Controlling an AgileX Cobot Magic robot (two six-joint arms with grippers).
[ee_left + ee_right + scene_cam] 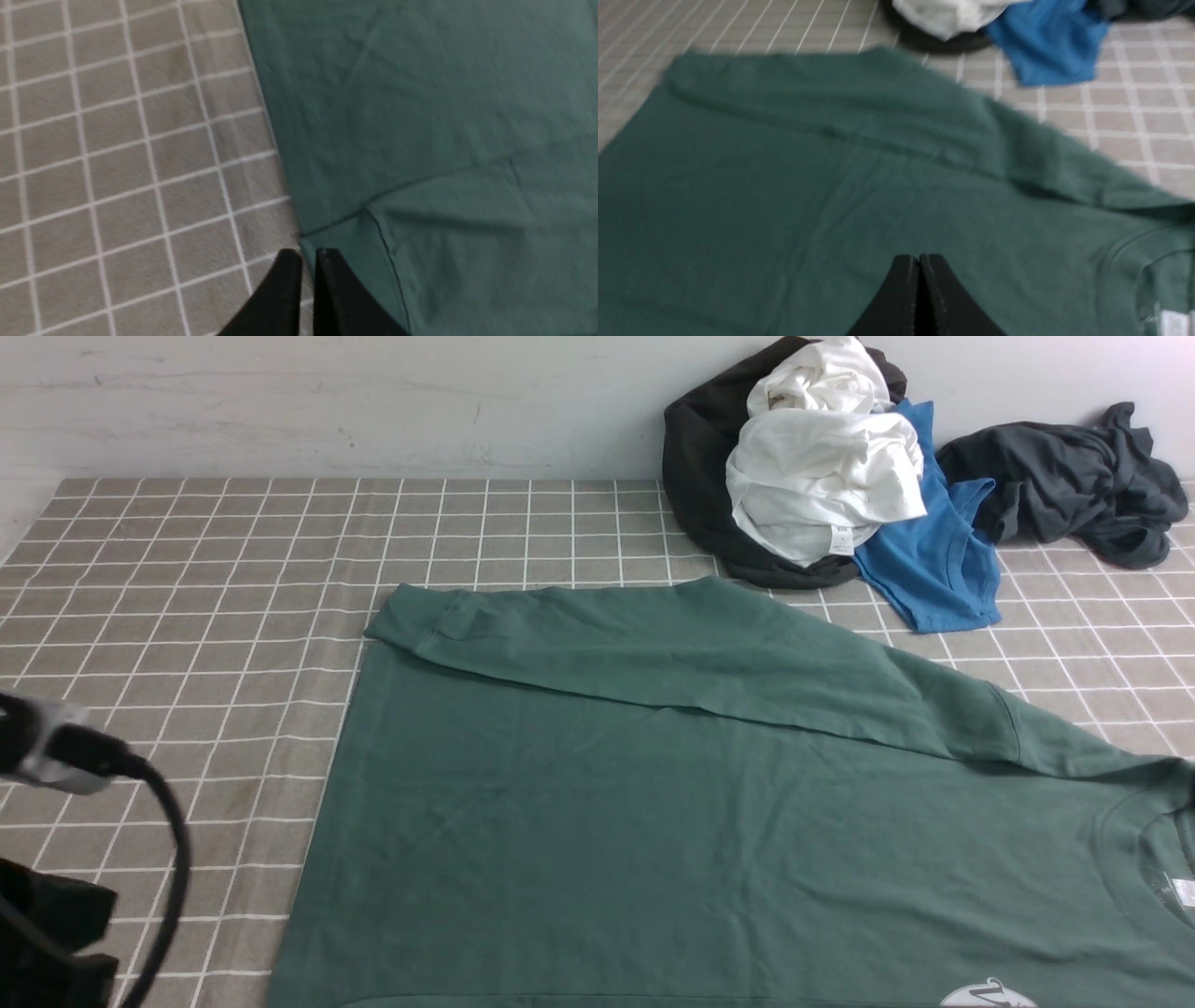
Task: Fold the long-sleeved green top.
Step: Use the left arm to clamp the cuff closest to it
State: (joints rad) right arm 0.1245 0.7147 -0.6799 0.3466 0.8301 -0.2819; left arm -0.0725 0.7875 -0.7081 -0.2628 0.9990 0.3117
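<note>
The green top [653,803] lies flat and spread out on the surface [187,569], which has a checked cloth on it. Its neck [1148,859] points to the robot's right, with a small white tag [1184,891] inside. A bit of the white logo [990,997] shows at the near edge.

The far sleeve [672,653] is folded in and lies across the body. By the near edge, the left wrist view shows one more green layer [467,242] on top of the body. It may be the other sleeve, but I cannot be sure. The body itself is not folded yet, so I think most of the job is left to do.

The left claw [308,266] is up in the air, to the left of the top. Its two tips are only a crack apart and hold nothing. The right claw [919,270] is up in the air too, out of the front view. It is pressed tight together and holds nothing.

Far back lies a heap of other clothes: a white one [822,476], a blue shirt [934,560], a black one [695,457] and a dark grey one [1074,476].
</note>
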